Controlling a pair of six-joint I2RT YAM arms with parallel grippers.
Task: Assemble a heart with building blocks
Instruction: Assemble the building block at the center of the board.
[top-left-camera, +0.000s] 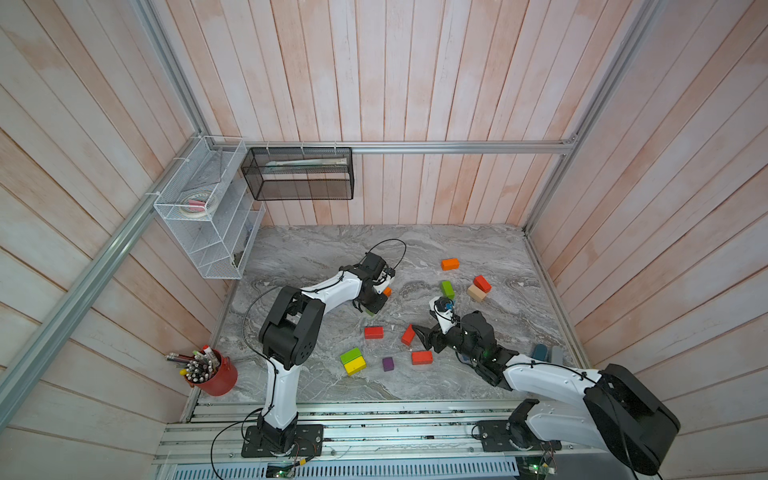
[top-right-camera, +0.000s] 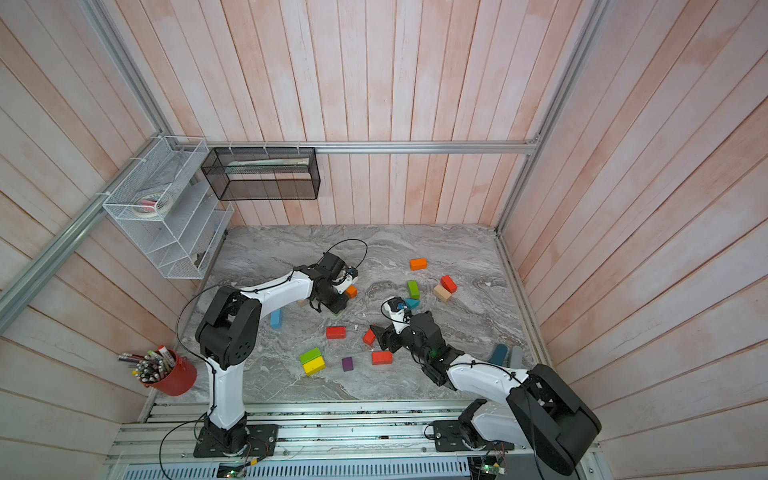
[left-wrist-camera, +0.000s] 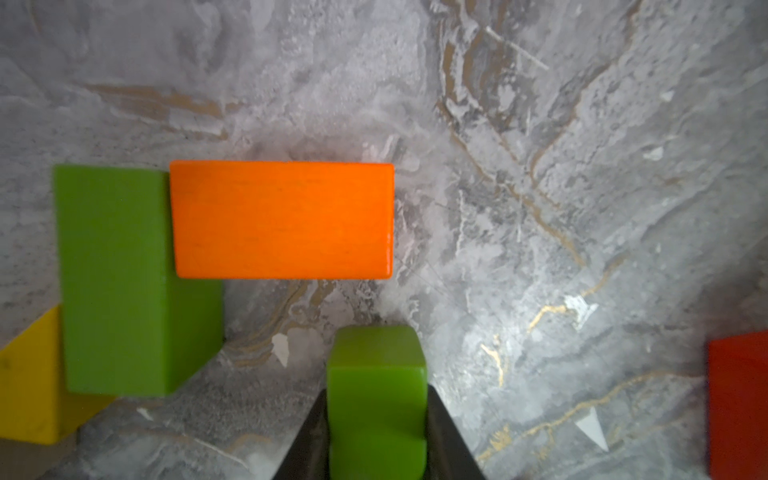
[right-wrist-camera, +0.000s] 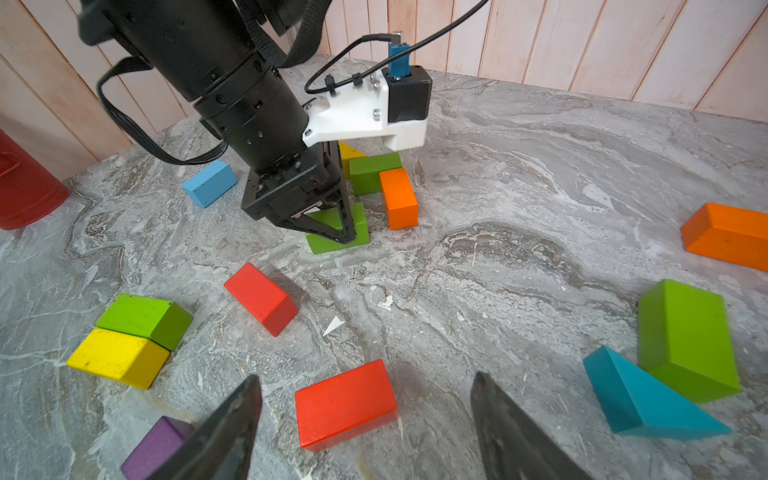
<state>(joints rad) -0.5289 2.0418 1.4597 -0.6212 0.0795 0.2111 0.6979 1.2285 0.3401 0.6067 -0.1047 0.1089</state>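
Left wrist view: left tool (left-wrist-camera: 376, 392) clamped on green block (left-wrist-camera: 376, 361), at worktop (left-wrist-camera: 540, 208) level, just beside touching orange brick (left-wrist-camera: 282, 220) and green brick (left-wrist-camera: 116, 270) (heart seemingly barely started). Right tool (right-wrist-camera: 365, 378) wide open, empty. Other blocks (top-right-camera: 336, 332) scattered around, 2 to 8 o'clock.

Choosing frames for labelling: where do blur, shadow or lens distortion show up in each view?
Left wrist view: soft close-up, the gripped green block blurred, a bright patch on the marble beside it. Right wrist view: sharp mid-scene, its own fingers blurred. In both top views: even light, wall planks splay from wide-angle distortion.
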